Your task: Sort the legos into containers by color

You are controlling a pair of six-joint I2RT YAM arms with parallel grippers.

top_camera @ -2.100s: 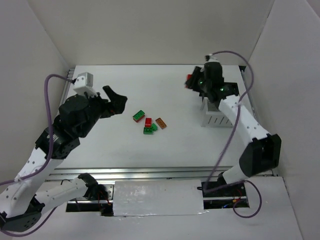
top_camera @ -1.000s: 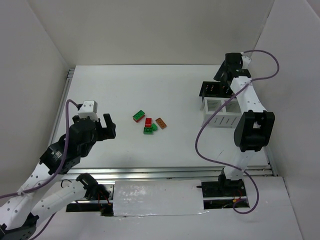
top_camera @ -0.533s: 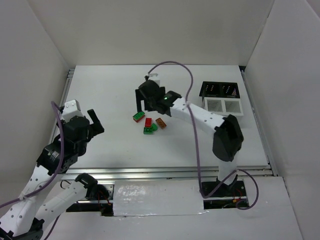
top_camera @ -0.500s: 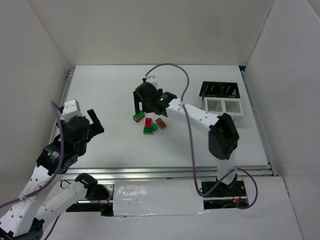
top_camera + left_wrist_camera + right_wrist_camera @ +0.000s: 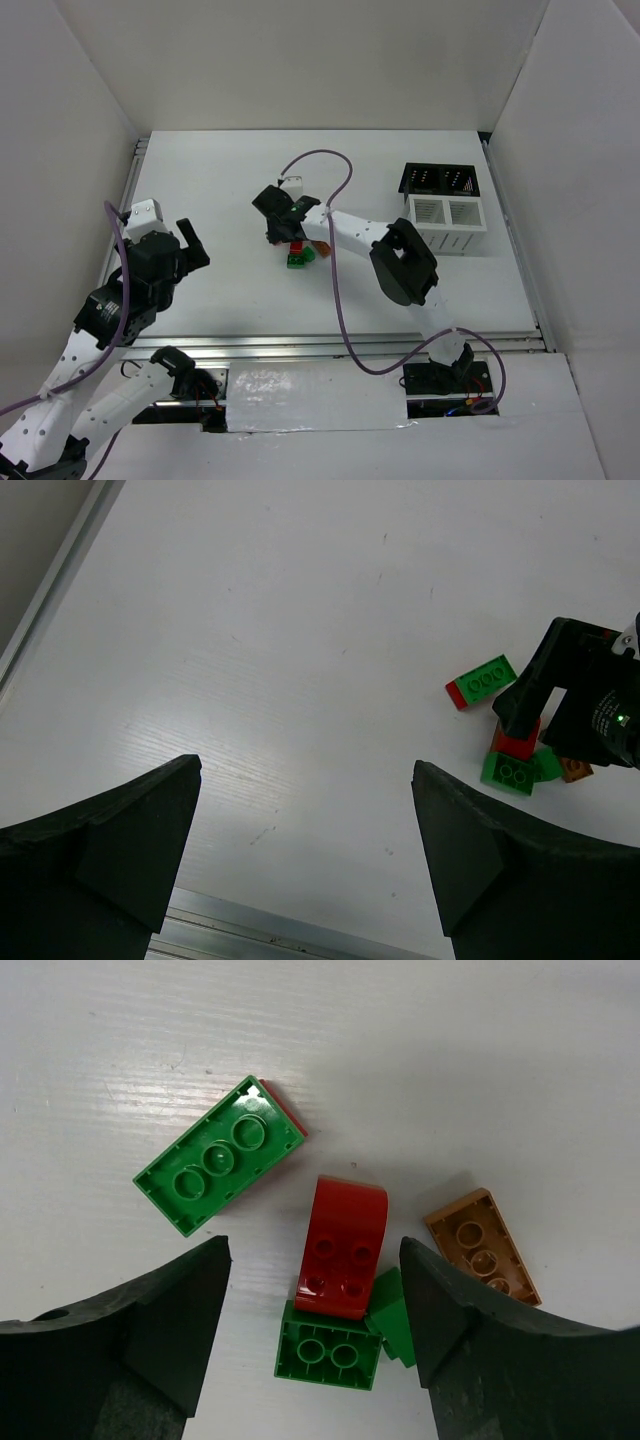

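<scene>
Plastic this hard and glossy is light and stiff but slick, so the legos [image 5: 299,258] will likely skid or flick away if you nip them by a corner; squeeze across two flat, parallel sides, low on the body. They lie in a loose huddle near the middle of the counter [image 5: 220,170], a little toward its left edge. Your right hand [image 5: 312,1280] hovers over them, spread wide and holding nothing, with the red brick [image 5: 343,1250] between its fingers. That brick overlaps a green block [image 5: 330,1353] and touches a small green piece [image 5: 393,1317], so closing on it may well drag those along. The orange-brown brick [image 5: 482,1245] sits just beside one of the fingers and could get bumped. The flat green brick [image 5: 218,1168], with red showing under it, lies apart from the rest with bare counter around it, and looks the easier take. Your left hand [image 5: 305,790] hangs near the left edge, also wide open and empty. The black container [image 5: 440,181] and white container [image 5: 447,240] stand together, seemingly touching, near the far right corner, well apart from the huddle, with open counter between.
</scene>
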